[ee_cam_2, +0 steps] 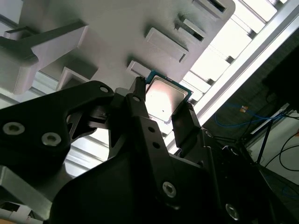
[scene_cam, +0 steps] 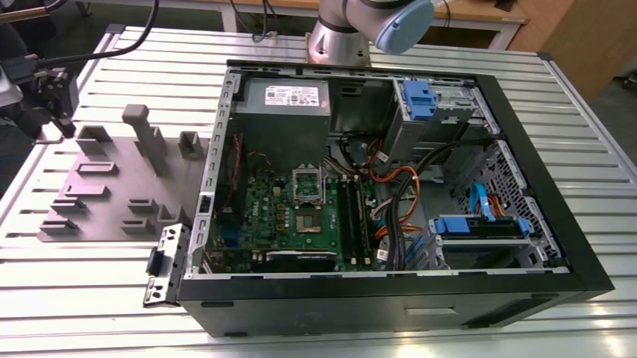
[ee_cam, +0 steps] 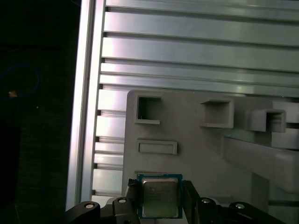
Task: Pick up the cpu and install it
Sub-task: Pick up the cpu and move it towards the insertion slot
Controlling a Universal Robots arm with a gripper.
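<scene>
Gripper (ee_cam: 160, 199) clenched on the cpu (ee_cam: 160, 193). In both wrist views a black finger (ee_cam: 133, 196) presses on each of two opposite edges, with the chip pinched between them. The cpu is a small square with a silvery top and a green rim.

The first wrist view looks straight onto its top face. It is held above the edge of the grey fixture plate (ee_cam: 196, 154), just beside a shallow rectangular pocket (ee_cam: 157, 147). It hangs clear of the plate.

The second wrist view takes the same grasp from low and aslant. Linkage and screws are close up, with the plate's raised holders beyond.

The exterior view gives the wider setting. An open computer case (scene_cam: 398, 309) sits on a slotted aluminium table (scene_cam: 100, 298). Inside is a motherboard (scene_cam: 259, 201) with a silver socket frame (scene_cam: 306, 183). The frame is well apart from the fixture plate, which lies to the exterior view's left of the case. The arm base (scene_cam: 339, 41) stands past the case's far side.
</scene>
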